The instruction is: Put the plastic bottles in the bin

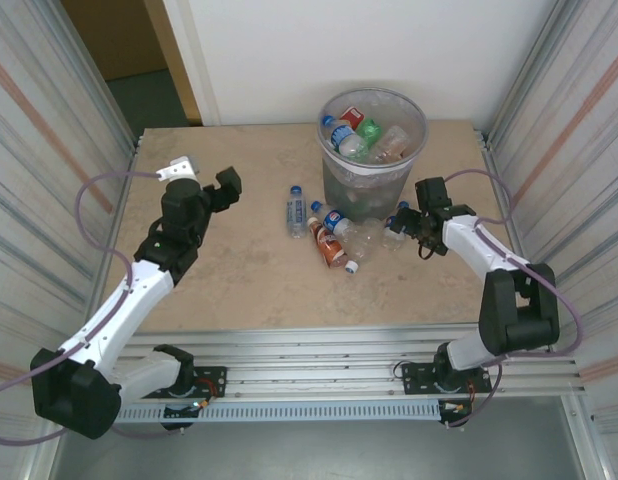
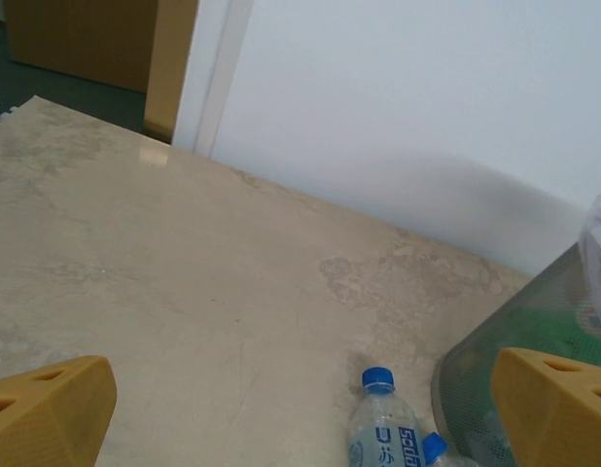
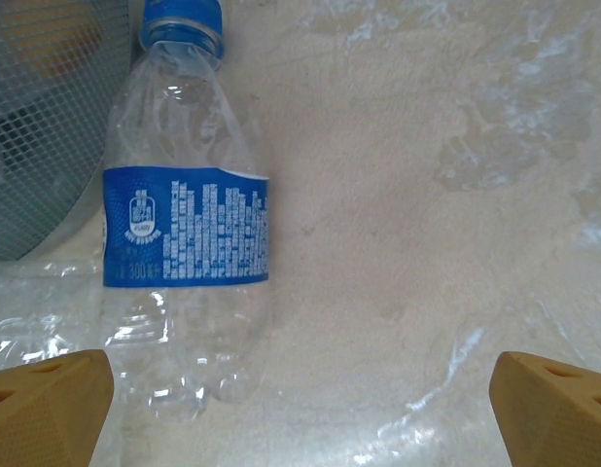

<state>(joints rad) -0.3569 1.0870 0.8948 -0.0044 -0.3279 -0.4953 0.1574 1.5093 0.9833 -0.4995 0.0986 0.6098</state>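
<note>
The bin (image 1: 337,135) stands at the back of the table with several plastic bottles (image 1: 361,138) inside. Several more bottles lie in front of it: a clear one with a blue cap (image 1: 296,212), an orange-brown one (image 1: 329,246), and a blue-labelled one (image 1: 393,234) beside my right gripper (image 1: 409,228). In the right wrist view that blue-labelled bottle (image 3: 184,224) lies just ahead of the open right gripper (image 3: 300,409), its base near the left finger. My left gripper (image 1: 204,178) hovers open and empty, left of the bottles. In the left wrist view the left gripper (image 2: 300,418) has a blue-capped bottle (image 2: 383,433) ahead of it.
Corrugated metal walls close in the table on both sides. A white wall runs behind the bin (image 2: 534,341), whose mesh (image 3: 38,146) sits close to the bottle. Another clear bottle (image 3: 38,302) lies to the left of the blue-labelled one.
</note>
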